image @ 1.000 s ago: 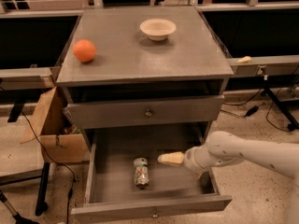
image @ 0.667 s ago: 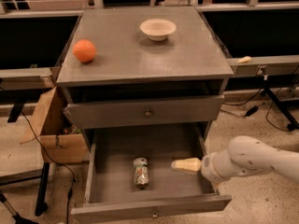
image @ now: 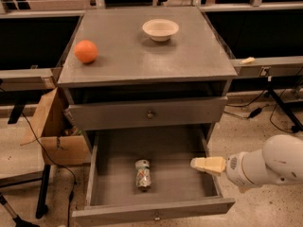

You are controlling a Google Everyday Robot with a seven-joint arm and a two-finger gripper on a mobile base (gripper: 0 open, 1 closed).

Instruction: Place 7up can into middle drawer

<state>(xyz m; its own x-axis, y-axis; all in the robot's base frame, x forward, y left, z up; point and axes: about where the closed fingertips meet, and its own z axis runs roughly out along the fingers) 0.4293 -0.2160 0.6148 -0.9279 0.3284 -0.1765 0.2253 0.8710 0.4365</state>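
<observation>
since the earlier frames the gripper [image: 197, 163] has been sliding rightward, away from the 7up can [image: 143, 174], and it is now hovering over the right edge of the open drawer [image: 189, 209]; the can has not shifted.

in the camera view, the can is lying on its side on the drawer floor, a little left of centre and nearer the front edge than the back, with its shiny top pointing toward the back. it is touching neither side wall. the gripper is carrying nothing, and whether it is spread wide or narrowed cannot be told from here. the arm is reaching in from the right, probably so the raised front panel is not in its way.

the drawer is standing pulled fully out, which is likely why the can could be laid in from above. the upper drawer [image: 118, 115] is sitting closed. on the cabinet top [image: 142, 65], an orange [image: 85, 51] is resting near the left edge and a cream bowl [image: 160, 29] near the back edge, both well apart from the work. the placing itself is looking done.
</observation>
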